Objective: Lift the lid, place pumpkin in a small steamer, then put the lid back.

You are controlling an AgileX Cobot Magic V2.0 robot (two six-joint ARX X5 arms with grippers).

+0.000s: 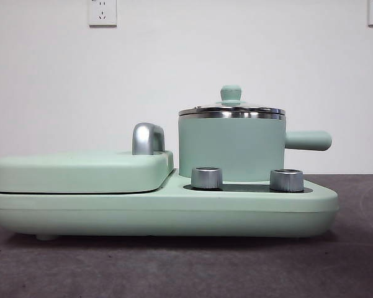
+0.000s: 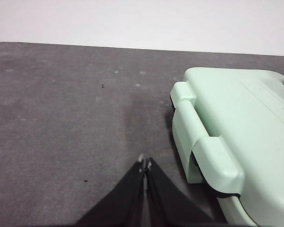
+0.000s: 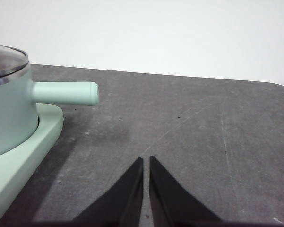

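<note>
The small steamer (image 1: 231, 148), a mint-green pot with a straight side handle (image 1: 307, 140), stands on the appliance base behind two silver knobs. The glass lid (image 1: 231, 110) with its mint knob (image 1: 231, 94) sits closed on the pot. The pot also shows in the right wrist view (image 3: 9, 106). The pumpkin is not in view. My left gripper (image 2: 145, 164) is shut and empty over the table beside the flat hinged cover (image 2: 241, 127). My right gripper (image 3: 146, 161) is shut and empty over the table, apart from the pot handle (image 3: 66, 92). Neither gripper shows in the front view.
The wide mint-green appliance base (image 1: 161, 211) stands on the dark grey table (image 1: 186, 267). Its flat hinged cover (image 1: 80, 171) with a chrome handle (image 1: 148, 138) lies closed to the left of the pot. A white wall with sockets is behind.
</note>
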